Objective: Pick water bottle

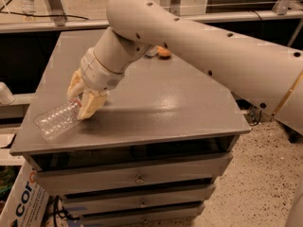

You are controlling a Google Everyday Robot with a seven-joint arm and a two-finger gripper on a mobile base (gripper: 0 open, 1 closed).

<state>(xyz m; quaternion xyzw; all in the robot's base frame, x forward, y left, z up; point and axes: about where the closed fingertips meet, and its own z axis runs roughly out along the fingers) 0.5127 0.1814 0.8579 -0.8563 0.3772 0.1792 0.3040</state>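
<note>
A cardboard box stands on the floor at the near left, beside a grey cabinet whose flat surface tops a stack of drawers. Speckled floor lies to the right. The water bottle, clear and ribbed, lies on its side at the surface's near-left corner, base toward the edge. The gripper is at its far end, the tan fingers narrowed around the bottle's neck, hiding the cap.

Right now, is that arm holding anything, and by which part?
Yes: the gripper, over the drawer cabinet's front left corner, has its jaws closed on the water bottle at its neck end.
</note>
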